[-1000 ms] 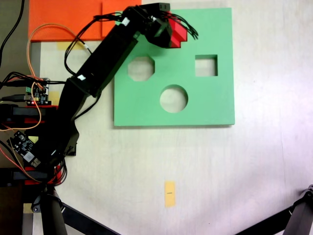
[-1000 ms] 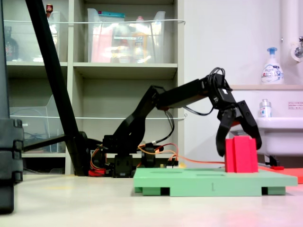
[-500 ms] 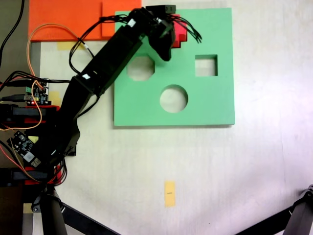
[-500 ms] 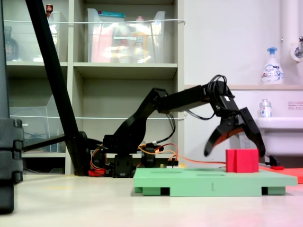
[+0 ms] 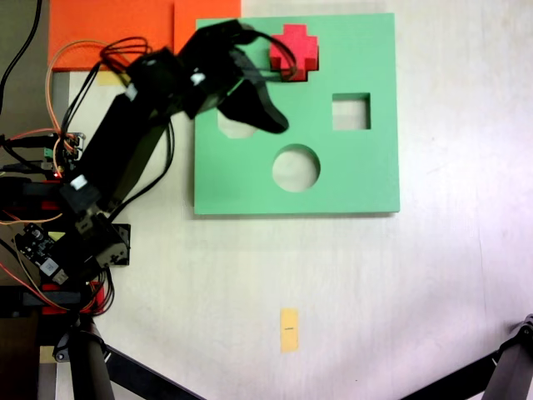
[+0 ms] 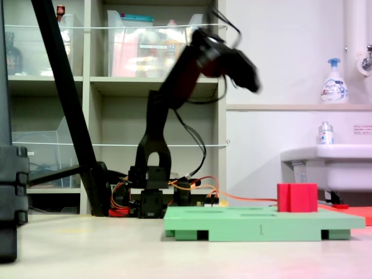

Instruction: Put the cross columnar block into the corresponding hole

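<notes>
Since half a second ago the black Koch arm has swung up and back from the board: its black gripper (image 6: 247,72), which then hung spread just above the block, now sits high in the upper middle of the second exterior view, level with the shelf of plastic bins and blurred by motion. In the first exterior view the gripper (image 5: 254,104) lies over the upper left part of the flat square green foam board (image 5: 358,175), covering most of the octagonal cutout, with one dark finger (image 5: 260,115) reaching toward the board's centre. It carries nothing; how far its jaws are parted cannot be told, since both views smear or foreshorten them. The small bright red foam block with a plus-shaped cross-section (image 5: 293,52) stands free at the top edge of the board in the first exterior view, midway between the board's left and right sides, seated in the plus-shaped cutout so that the hole itself is hidden under it. In the second exterior view the block (image 6: 297,197) is upright at the right end of the board (image 6: 232,224), lower than it stood a second ago, its upper part still rising above the green surface. The square cutout (image 5: 351,112) and the round cutout (image 5: 296,167) are open and uncovered.
</notes>
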Robot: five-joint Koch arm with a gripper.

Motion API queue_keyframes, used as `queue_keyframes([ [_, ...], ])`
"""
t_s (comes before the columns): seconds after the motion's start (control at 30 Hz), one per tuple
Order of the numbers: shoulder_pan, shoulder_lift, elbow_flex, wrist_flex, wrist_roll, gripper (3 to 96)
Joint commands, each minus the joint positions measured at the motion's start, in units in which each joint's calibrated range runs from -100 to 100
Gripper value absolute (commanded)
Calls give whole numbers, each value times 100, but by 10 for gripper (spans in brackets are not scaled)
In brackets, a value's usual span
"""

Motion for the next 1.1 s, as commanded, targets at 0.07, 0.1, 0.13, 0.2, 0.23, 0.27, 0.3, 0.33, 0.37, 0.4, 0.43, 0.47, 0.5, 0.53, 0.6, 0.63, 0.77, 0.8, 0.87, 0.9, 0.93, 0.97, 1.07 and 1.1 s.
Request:
queue_keyframes([
  [0.07,-1001,-1204,305,-119,-1338,744],
  [0.1,-1187,-1260,266,-225,-1597,744],
  [0.13,-1353,-1302,156,-225,-1797,744],
  [0.2,-1597,-1400,-373,-225,-2056,717],
  [0.23,-1621,-1763,-1001,-225,-2232,685],
  [0.27,-1651,-2210,-1788,-225,-2413,666],
  [0.3,-1763,-2727,-2845,121,-2481,658],
  [0.33,-1856,-3383,-4022,1046,-2491,629],
  [0.37,-1958,-4458,-5906,2664,-2589,575],
  [0.4,-1939,-5827,-8448,5081,-2842,527],
  [0.43,-1861,-6260,-9625,6092,-2940,521],
  [0.47,-1866,-6623,-10692,6910,-3072,511],
  [0.5,-1885,-6903,-11738,7748,-3223,507],
  [0.53,-1880,-7014,-12686,8643,-3370,506],
  [0.6,-1753,-7182,-14430,10194,-3629,495],
  [0.63,-1734,-7182,-15178,10723,-3770,491],
  [0.77,-1651,-7182,-16365,11070,-4234,491],
  [0.8,-1626,-7182,-16365,10762,-4381,493],
  [0.87,-1631,-7182,-16365,9886,-4405,491],
  [0.9,-1636,-7182,-16365,9886,-4400,493],
  [0.93,-1636,-7182,-16365,9886,-4396,493],
  [0.97,-1636,-7182,-16365,9886,-4396,493],
  [1.07,-1641,-7182,-16365,9895,-4396,493],
  [1.1,-1641,-7182,-16365,9895,-4396,493],
])
